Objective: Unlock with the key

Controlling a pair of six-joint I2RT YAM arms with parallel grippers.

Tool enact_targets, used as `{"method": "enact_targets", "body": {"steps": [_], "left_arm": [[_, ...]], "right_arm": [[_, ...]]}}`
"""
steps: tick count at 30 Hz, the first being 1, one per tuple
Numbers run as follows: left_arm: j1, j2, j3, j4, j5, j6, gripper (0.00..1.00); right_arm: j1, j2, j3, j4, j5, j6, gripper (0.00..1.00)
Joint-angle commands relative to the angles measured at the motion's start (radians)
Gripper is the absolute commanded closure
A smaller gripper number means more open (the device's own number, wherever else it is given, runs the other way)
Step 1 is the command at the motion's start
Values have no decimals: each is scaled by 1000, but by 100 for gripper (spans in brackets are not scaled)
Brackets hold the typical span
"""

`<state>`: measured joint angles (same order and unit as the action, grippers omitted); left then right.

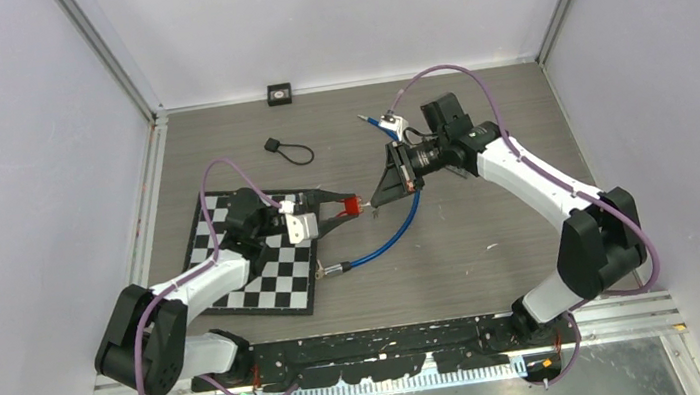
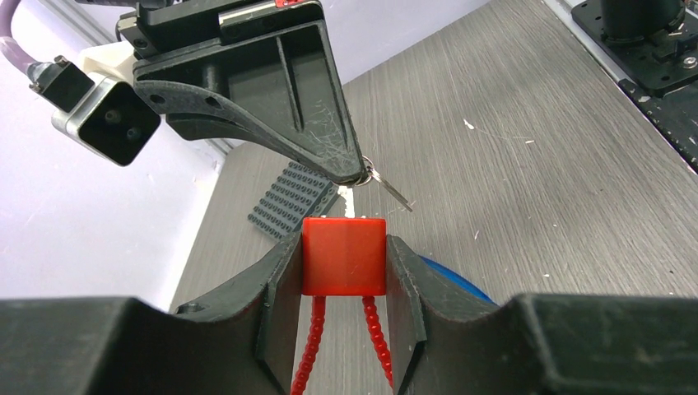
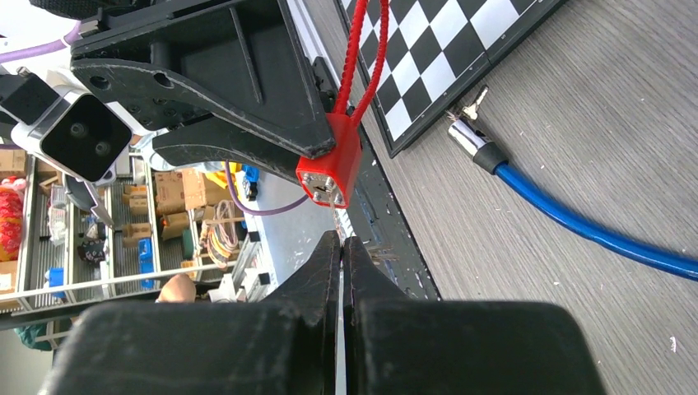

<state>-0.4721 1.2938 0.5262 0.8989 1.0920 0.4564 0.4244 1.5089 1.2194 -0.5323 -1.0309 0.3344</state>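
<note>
Left gripper point(image 2: 344, 249) clamps the red padlock point(image 2: 343, 265); right gripper point(image 3: 341, 247), closed, pinches the key point(image 2: 393, 190) just beside its far face. Inserting and turning look not yet done.

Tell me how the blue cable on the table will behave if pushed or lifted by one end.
The blue cable lies in a smooth curve, so it is probably springy rather than limp: a push would likely slide or swing it whole. Lifted by its metal end, the rest would probably sag and drag. Its glossy round skin may slip.
</note>
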Motion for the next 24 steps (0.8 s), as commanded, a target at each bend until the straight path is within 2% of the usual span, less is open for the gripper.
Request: {"method": "enact_targets", "body": {"steps": [1,24], "left_arm": [[-5,-31,2,30,8,16,100],[-5,-33,-1,24,13,15,100]], "right_arm": [[5,11,47,5,-4,-14,100],[6,2,43,26,-21,-9,99]]}}
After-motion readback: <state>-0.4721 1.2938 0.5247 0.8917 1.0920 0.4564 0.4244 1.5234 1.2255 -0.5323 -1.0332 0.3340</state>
